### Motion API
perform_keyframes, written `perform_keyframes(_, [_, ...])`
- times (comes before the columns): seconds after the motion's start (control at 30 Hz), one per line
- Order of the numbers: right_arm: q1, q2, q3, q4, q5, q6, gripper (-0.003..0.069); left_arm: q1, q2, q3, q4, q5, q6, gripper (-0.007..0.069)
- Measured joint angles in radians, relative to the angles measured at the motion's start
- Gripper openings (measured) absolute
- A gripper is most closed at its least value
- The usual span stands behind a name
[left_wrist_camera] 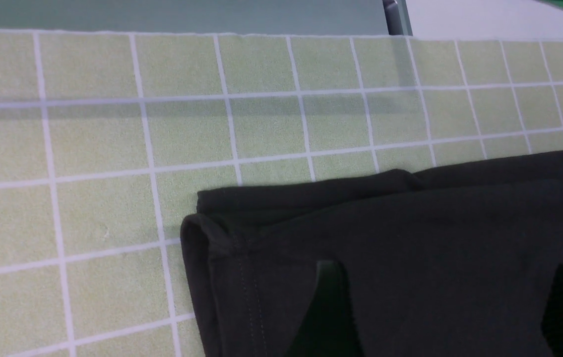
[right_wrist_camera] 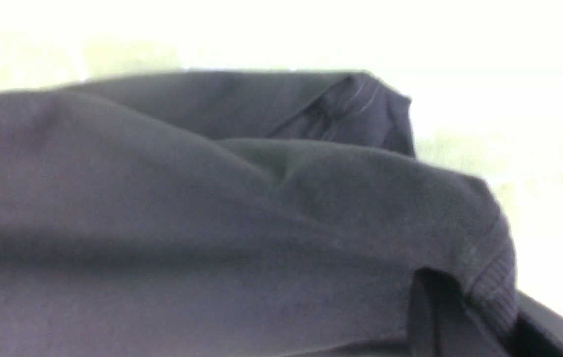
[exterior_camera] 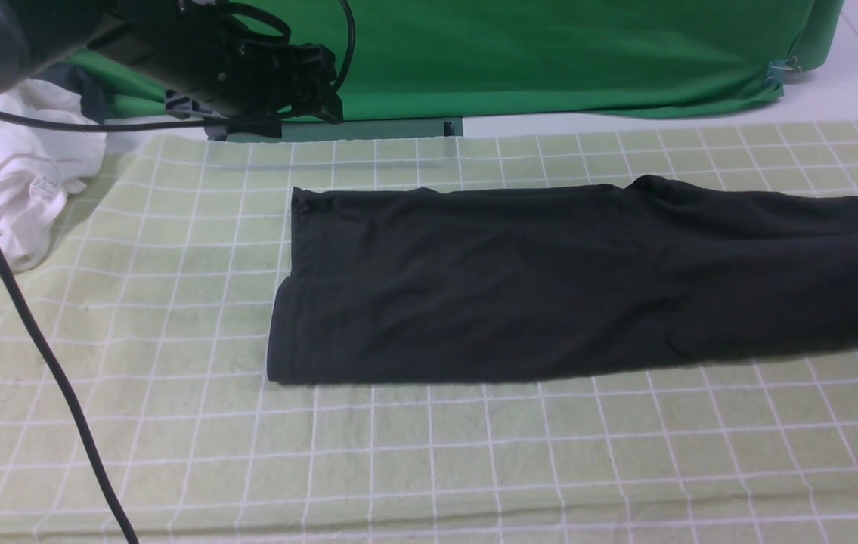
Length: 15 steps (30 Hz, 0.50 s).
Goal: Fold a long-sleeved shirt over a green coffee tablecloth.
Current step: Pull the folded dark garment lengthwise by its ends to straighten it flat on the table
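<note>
my right gripper was closed on the ribbed edge of the black shirt, lifting it off the checked cloth, i judged so that end could be pulled out straight. i had the left gripper wide open over the shirt's other end, holding nothing, which probably let that end lie flat under its own weight. the shirt stretched sideways across the cloth, already doubled over.
</note>
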Motion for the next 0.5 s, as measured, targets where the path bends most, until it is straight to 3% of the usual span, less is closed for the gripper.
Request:
perform_keyframes(0.17, [0.000, 0.033, 0.000, -0.013, -0.023, -0.003, 0.0133, 0.000, 0.000, 0.000, 0.000, 0.000, 0.001, 0.0540])
perform_keyframes(0.23, [0.000, 0.056, 0.000, -0.033, -0.014, 0.022, 0.0242, 0.000, 0.000, 0.000, 0.000, 0.000, -0.002, 0.0540])
perform_keyframes(0.33, [-0.001, 0.067, 0.000, -0.042, 0.035, 0.066, 0.0347, 0.000, 0.000, 0.000, 0.000, 0.000, -0.031, 0.0540])
perform_keyframes(0.5, [-0.015, 0.071, 0.000, -0.047, 0.079, 0.108, 0.0458, 0.000, 0.000, 0.000, 0.000, 0.000, -0.048, 0.0540])
